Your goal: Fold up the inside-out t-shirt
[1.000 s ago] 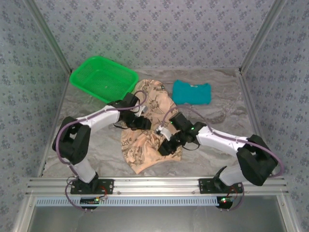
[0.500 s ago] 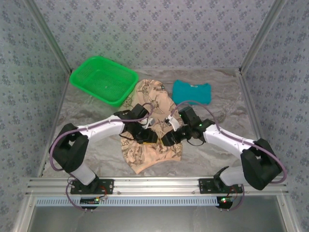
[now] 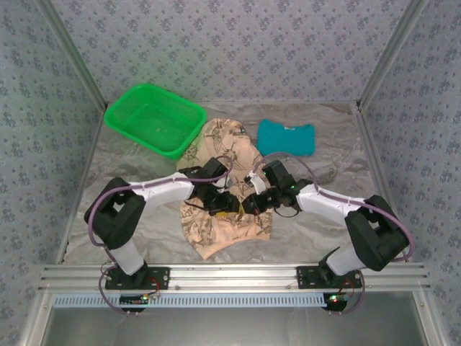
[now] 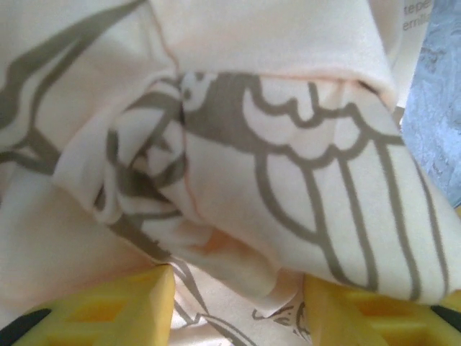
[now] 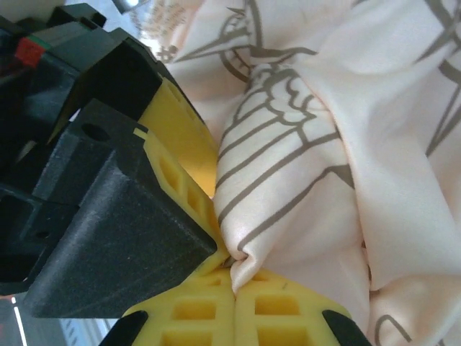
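Centre frame, the left gripper (image 3: 226, 204) has been drawn in over the inside-out t-shirt (image 3: 223, 151) lying mid-table, jaws apart around bunched cloth. Just right of it, the right gripper (image 3: 250, 205) has been clamped onto a fold, so a lift is judged imminent.

surface: grey marbled table (image 3: 162, 234) | on it: green basket (image 3: 153, 119), inside-out t-shirt (image 3: 223, 148), teal garment (image 3: 286, 138)

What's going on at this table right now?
The inside-out t-shirt lies crumpled and is being worked from both sides. The right gripper is pinched shut on a fold of it. The left gripper, close beside it, stands open with bunched cloth between its fingers. No neat fold is made yet.
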Tool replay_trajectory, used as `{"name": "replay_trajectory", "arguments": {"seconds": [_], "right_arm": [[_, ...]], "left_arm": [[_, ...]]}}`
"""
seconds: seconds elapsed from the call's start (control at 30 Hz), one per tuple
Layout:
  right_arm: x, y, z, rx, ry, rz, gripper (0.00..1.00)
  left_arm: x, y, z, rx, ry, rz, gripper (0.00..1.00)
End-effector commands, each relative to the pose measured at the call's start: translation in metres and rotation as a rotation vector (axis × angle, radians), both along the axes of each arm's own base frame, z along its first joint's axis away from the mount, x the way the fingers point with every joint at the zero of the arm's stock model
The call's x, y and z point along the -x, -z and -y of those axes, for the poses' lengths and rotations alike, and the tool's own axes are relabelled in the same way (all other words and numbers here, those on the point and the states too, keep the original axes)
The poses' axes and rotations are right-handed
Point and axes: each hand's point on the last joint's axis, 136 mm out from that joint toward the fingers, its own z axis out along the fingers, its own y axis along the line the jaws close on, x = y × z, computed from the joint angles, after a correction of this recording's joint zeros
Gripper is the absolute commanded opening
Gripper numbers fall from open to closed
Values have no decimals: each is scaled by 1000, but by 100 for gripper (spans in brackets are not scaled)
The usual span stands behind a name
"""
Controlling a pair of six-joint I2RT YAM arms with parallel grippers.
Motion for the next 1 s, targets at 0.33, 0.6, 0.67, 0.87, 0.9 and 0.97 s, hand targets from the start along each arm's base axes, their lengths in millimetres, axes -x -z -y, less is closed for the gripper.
{"name": "replay_trajectory", "arguments": {"seconds": [0.33, 0.6, 0.67, 0.87, 0.9, 0.97], "right_arm": [[-14, -39, 11, -185, 11, 30, 0], [-38, 13, 60, -37, 237, -114, 2], [-36, 21, 56, -21, 235, -133, 7], [-30, 28, 61, 71, 226, -130, 20], [-29, 23, 58, 52, 219, -140, 23], [-26, 16, 53, 64, 199, -124, 25]], "left_arm": [[-13, -38, 12, 46, 127, 215, 0], [9, 3, -32, -95, 309, 437, 0], [13, 0, -33, -115, 352, 478, 0], [7, -18, -26, -83, 279, 473, 17], [6, -24, -22, -67, 264, 466, 26], [4, -38, -10, -6, 250, 467, 37]]}}
